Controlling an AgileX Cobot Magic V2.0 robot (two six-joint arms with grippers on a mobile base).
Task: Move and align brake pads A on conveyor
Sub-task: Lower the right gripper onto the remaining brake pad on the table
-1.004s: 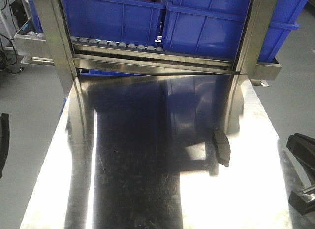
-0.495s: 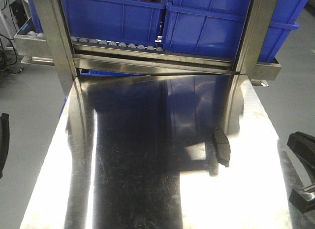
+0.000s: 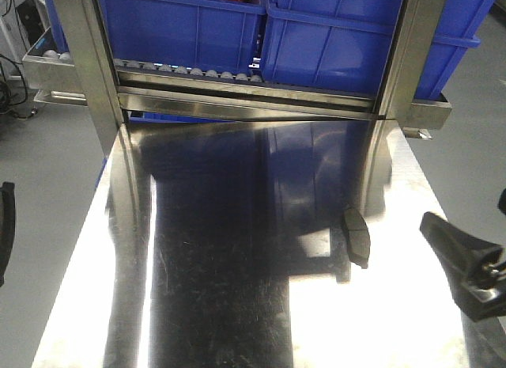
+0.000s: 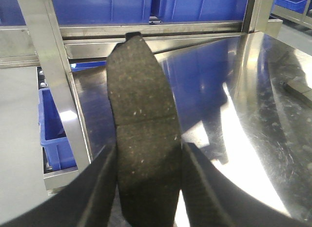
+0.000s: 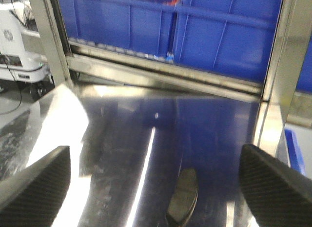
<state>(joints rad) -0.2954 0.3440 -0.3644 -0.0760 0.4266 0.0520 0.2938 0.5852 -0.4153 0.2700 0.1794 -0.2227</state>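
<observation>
One dark grey brake pad (image 4: 141, 139) with a groove across its middle stands upright between the fingers of my left gripper (image 4: 148, 156), which is shut on it just off the table's left side. A second brake pad (image 3: 356, 236) lies on the shiny steel table (image 3: 237, 305), right of centre. It also shows in the right wrist view as a brake pad (image 5: 184, 195) low in the frame. My right gripper (image 5: 156, 188) hangs open above and short of it, and the right gripper (image 3: 462, 265) comes in from the table's right edge. The table is the conveyor.
Blue plastic bins (image 3: 316, 43) sit on a roller rack (image 3: 190, 71) behind the table, framed by steel uprights (image 3: 83, 67). A lower blue bin (image 4: 53, 134) sits beneath the rack at the left. Grey floor lies on both sides of the table.
My right gripper has swung left from the right edge and now reaches over the table toward the lying pad. The pad on the table and the left arm have not moved.
</observation>
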